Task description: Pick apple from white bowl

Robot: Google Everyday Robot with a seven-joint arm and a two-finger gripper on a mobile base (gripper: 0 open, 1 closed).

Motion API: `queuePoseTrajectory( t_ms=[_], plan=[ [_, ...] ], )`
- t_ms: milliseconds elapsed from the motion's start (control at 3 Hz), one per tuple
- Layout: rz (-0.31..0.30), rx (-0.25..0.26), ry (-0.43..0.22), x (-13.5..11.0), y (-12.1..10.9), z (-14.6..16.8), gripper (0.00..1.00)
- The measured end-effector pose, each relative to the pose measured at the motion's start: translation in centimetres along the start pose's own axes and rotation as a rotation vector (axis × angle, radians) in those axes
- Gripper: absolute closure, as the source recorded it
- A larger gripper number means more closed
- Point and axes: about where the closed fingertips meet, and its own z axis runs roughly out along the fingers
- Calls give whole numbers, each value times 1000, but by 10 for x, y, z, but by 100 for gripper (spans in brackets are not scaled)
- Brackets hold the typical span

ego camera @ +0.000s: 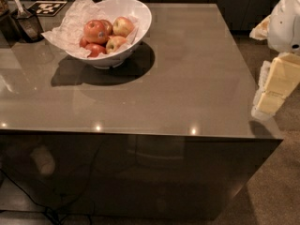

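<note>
The white bowl (140, 13), lined with crumpled white paper, stands at the far left of the grey table (187, 78). The apple (95, 30), the largest and mostly red with a small dark sticker, lies on top at the bowl's left side. A yellow-and-red apple (123, 26) and smaller apples (115, 43) lie around it. My gripper (269, 103) hangs at the right edge of the view, beside the table's right side and far from the bowl, with the white arm (287, 25) above it.
A dark container with a utensil (26, 22) and a black-and-white marker card (47, 7) stand at the table's far left corner. The table's front edge and right edge drop off to the floor (276, 182).
</note>
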Motion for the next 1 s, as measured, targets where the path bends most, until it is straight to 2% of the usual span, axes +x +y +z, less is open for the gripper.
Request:
queuePoseTrajectory(
  t_ms=[333, 667, 1000],
  plan=[
    [-20, -15, -14, -30, -12, -13, 0],
    [-37, -5, -40, -67, -42, -19, 0],
    [-43, 22, -65, -99, -82, -14, 0]
  ],
)
